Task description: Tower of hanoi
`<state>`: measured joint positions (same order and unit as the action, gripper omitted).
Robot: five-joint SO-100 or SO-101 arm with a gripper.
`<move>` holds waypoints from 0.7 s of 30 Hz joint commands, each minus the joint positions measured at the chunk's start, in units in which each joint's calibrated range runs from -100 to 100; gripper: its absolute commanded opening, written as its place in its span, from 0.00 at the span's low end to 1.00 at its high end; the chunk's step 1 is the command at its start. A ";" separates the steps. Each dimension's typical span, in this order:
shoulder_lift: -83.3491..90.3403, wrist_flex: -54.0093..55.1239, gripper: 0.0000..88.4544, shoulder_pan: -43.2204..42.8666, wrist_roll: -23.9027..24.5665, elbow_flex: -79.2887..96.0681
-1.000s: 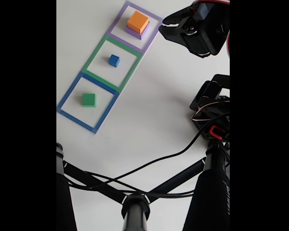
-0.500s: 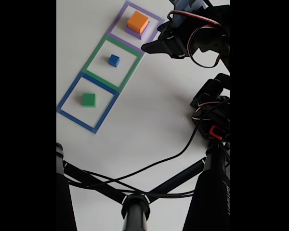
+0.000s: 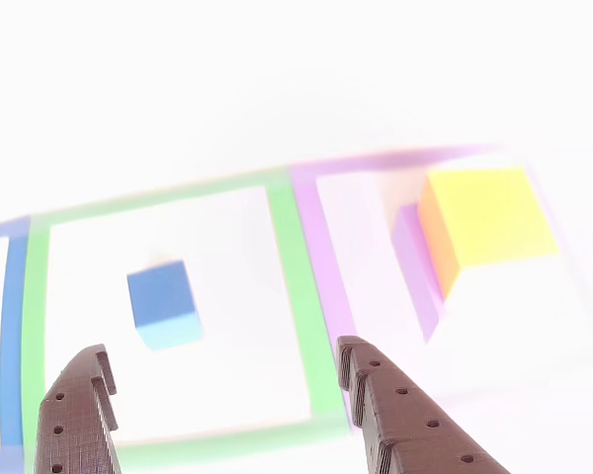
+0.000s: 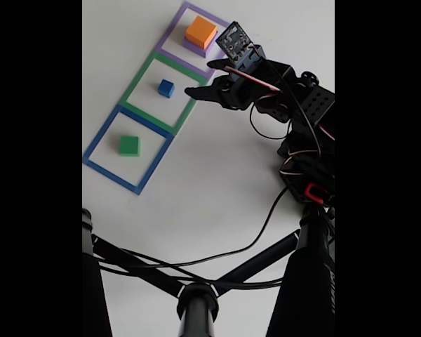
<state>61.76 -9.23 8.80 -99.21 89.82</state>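
in the other view the gripper [image 3: 222,370] is spread wide and empty, its two brown fingers [image 3: 400,420] rising from the bottom edge, and just beyond them the small blue cube [image 3: 164,302] sits inside the green square outline [image 3: 296,296]. further right, the orange-yellow block [image 3: 484,225] rests on the purple block [image 3: 415,267] within the purple outline [image 3: 321,232]. in the fixed view the green block [image 4: 129,145] lies alone in the blue outline [image 4: 98,137], well apart from the gripper [image 4: 200,90], which hovers beside the green outline's edge.
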 commanded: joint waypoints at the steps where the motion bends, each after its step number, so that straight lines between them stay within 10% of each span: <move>1: -9.39 21.70 0.29 -1.80 -0.79 4.73; 12: -47.59 62.91 0.30 -3.91 -0.79 3.91; 21: -65.27 71.42 0.29 -5.92 -0.79 -5.91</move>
<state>0.80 58.83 3.97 -100.00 88.25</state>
